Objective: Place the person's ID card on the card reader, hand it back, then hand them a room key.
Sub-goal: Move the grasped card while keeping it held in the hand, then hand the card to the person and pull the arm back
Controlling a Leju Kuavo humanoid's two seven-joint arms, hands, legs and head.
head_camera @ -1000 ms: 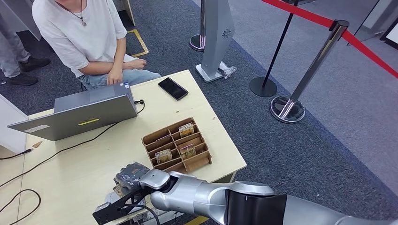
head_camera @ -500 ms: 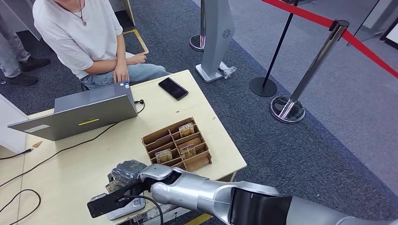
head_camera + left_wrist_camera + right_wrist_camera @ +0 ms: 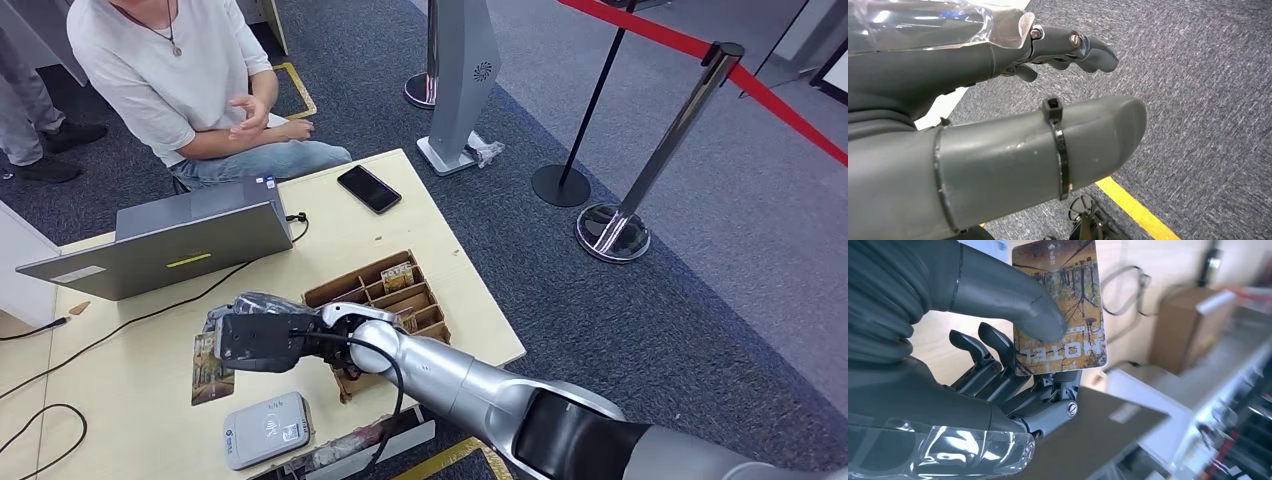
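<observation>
- The right hand [image 3: 262,335], raised over the pale wooden bench [image 3: 150,380], pinches a room key card printed with autumn trees and the word MOTEL [image 3: 1060,305]: the thick grey thumb [image 3: 1013,300] presses its face and the dark fingers [image 3: 998,352] back it from behind.
- In the head view the same card [image 3: 212,368] hangs below that hand, above the bench and near the flat grey card reader [image 3: 266,429] at the bench's front edge, not touching it.
- The brown cardboard divided box [image 3: 385,300] stands just behind the right arm; one far compartment holds a card upright [image 3: 397,276], and another card [image 3: 405,318] shows in a middle compartment beside the arm. The arm hides the near-left compartments.
- The left hand [image 3: 998,110] hangs over grey carpet, fingers [image 3: 1083,45] loosely extended, thumb apart, holding nothing.
- Behind the box lie a black phone [image 3: 368,188] and an open grey laptop [image 3: 165,240].
- A seated person in a white shirt [image 3: 170,70] holds one hand raised a little above the lap, the other arm resting on the lap.
</observation>
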